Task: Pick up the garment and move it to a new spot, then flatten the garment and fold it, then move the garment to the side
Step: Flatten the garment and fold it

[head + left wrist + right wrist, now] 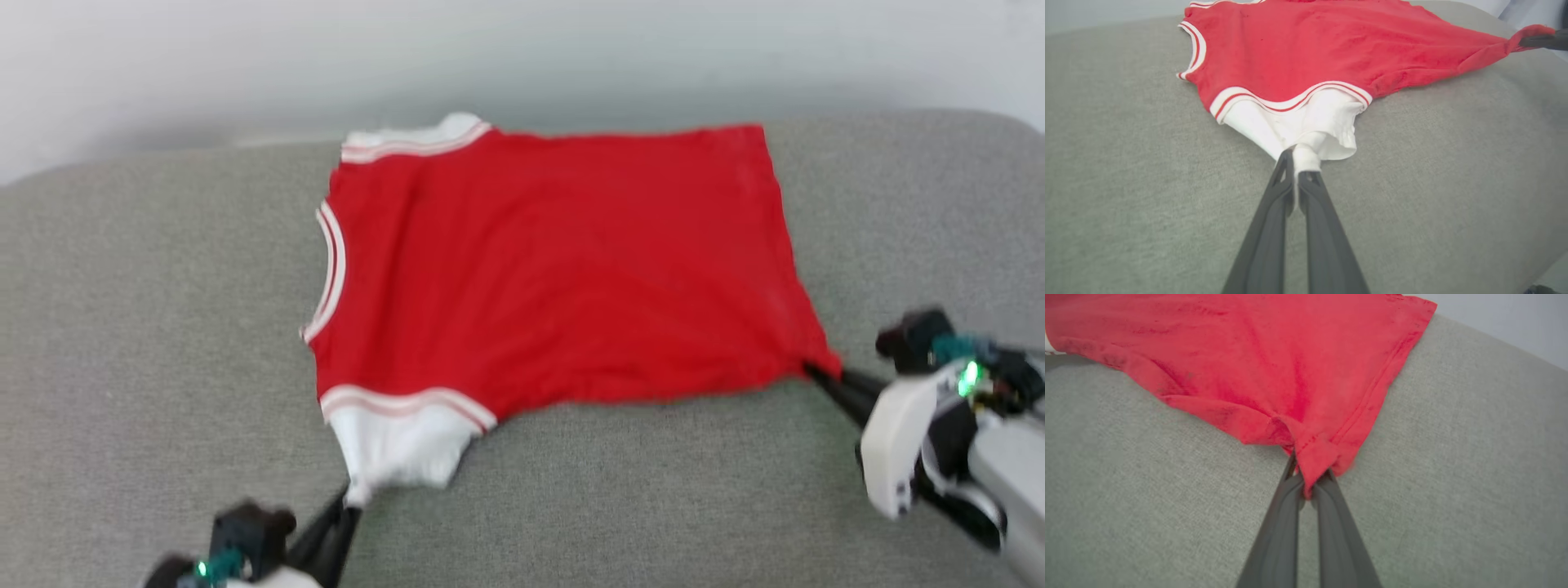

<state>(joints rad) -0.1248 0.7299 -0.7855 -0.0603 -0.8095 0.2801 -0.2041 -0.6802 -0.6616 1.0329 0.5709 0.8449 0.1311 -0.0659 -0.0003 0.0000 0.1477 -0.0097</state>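
Head view: the garment [563,261] lies spread, long axis left to right; left gripper [349,502] clenches its near white sleeve [400,445], right gripper [814,372] clenches its near hem corner [823,358].

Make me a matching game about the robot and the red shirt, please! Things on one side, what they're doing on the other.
Things:
1. left end effector
2. right end effector
3. grey cushion
4. striped neckline

States:
A. shut on the red hem corner
B. lying under the garment
C. shut on the white sleeve
D. curving along the garment's left edge in the head view

Pairs: 1-C, 2-A, 3-B, 4-D.
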